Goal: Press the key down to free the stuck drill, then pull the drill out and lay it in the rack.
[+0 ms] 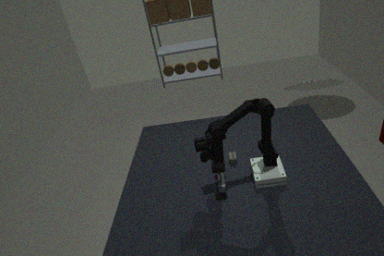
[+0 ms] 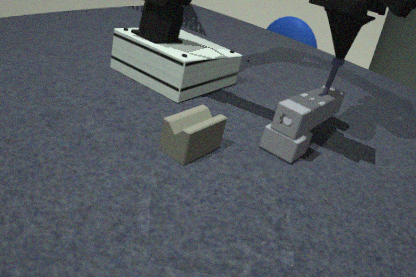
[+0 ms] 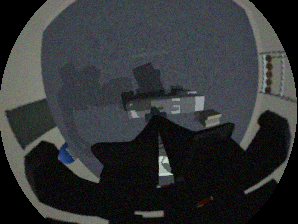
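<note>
A grey housing (image 2: 312, 107) (image 3: 172, 105) (image 1: 221, 181) stands on the dark table and has small openings in its top. A pale round part shows in its near end face; I cannot tell if this is the drill. My gripper (image 2: 339, 60) (image 3: 156, 117) is shut, pointing down over the housing. A thin rod (image 2: 332, 77), perhaps the key, runs from the fingertips to the housing's top; I cannot tell if the tips pinch it or only touch it. The beige rack (image 2: 195, 135) (image 3: 211, 118) (image 1: 233, 156), a block with a V groove, holds nothing.
The arm's white base box (image 2: 150, 72) (image 1: 270, 182) stands behind the rack in the exterior view. A blue ball (image 2: 295, 30) (image 3: 66, 153) is beyond the table edge. A tall shelf (image 1: 186, 48) stands by the far wall.
</note>
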Robot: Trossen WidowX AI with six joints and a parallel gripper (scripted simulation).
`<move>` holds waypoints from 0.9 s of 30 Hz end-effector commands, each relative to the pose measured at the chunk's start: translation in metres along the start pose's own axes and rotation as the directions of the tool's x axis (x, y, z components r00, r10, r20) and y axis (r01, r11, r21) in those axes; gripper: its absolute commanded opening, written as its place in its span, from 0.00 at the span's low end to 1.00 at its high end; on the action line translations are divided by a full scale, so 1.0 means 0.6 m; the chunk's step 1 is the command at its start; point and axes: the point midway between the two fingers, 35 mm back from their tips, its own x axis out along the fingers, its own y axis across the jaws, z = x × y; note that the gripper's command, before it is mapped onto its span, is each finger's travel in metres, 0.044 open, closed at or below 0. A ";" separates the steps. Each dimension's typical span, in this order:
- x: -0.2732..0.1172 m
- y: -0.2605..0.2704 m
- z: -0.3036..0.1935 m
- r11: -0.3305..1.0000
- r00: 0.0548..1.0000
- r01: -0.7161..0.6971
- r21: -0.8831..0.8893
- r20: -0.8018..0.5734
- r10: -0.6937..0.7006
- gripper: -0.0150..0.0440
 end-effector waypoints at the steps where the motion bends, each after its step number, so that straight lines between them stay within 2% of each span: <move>1: 0.027 0.000 -0.012 1.000 0.999 0.004 0.001 -0.045 -0.004 0.25; 27: 0.047 0.001 -0.014 1.000 0.999 0.004 0.001 -0.045 -0.004 0.25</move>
